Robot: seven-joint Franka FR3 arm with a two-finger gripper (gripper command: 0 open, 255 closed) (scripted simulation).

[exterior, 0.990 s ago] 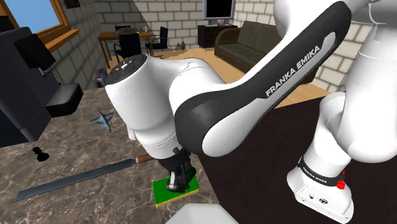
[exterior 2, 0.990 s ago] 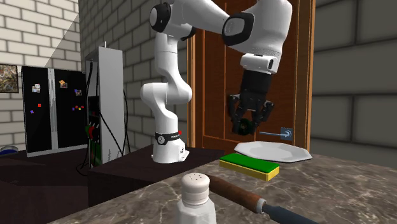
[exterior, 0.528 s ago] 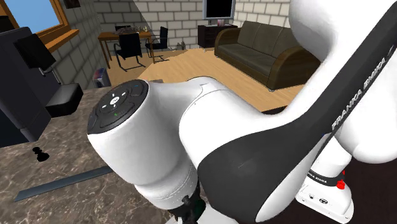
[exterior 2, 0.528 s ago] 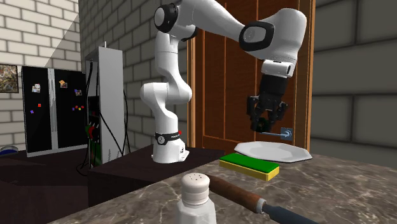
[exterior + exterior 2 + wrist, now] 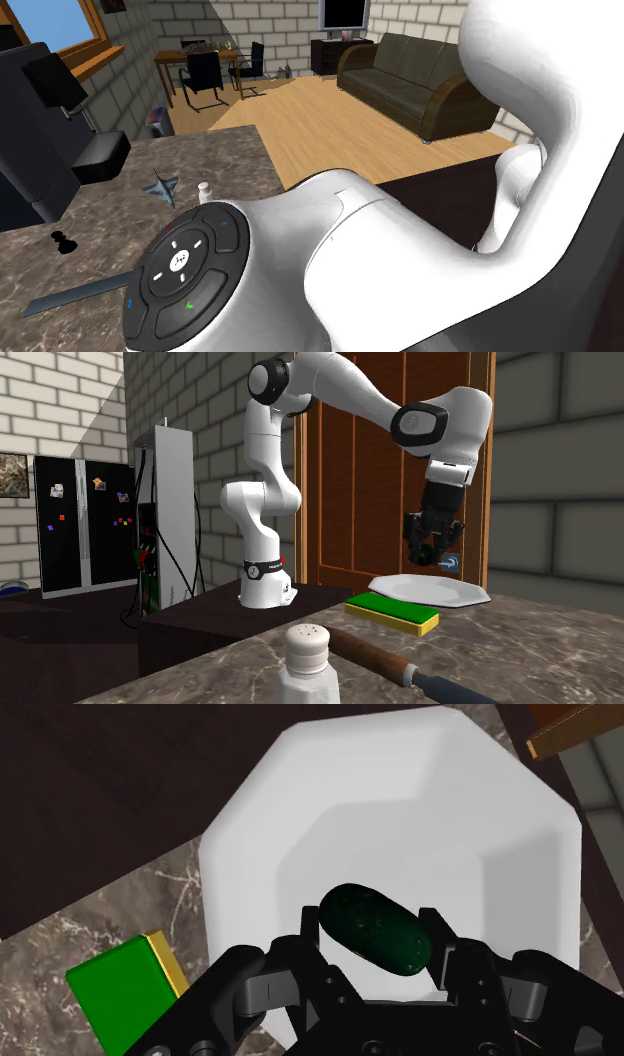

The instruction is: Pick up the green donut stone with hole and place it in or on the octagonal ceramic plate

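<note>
Because the black fingers press on either end of it, the gripper (image 5: 372, 920) is clamped on the dark green stone (image 5: 376, 930), which hangs between them clear of any surface. The stone looks like a speckled oval seen edge-on, and its hole cannot be made out. Its long axis runs roughly from one finger to the other, at a slight slant.

Straight beyond the stone, along the line the hand points, is the white eight-sided plate (image 5: 480, 824), and the stone lies over its flat inner part rather than its rim. In the second exterior view the hand hangs above the middle of the plate with a clear gap between them. The coming move is probably a plain descent with little or no sideways shift, then a release low enough that the stone does not roll or bounce off.

Just beside the plate on the marbled counter (image 5: 60, 954) lies a green block (image 5: 120, 989) with a yellow edge. A white shaker (image 5: 304, 652) stands well apart, nearer that camera.
</note>
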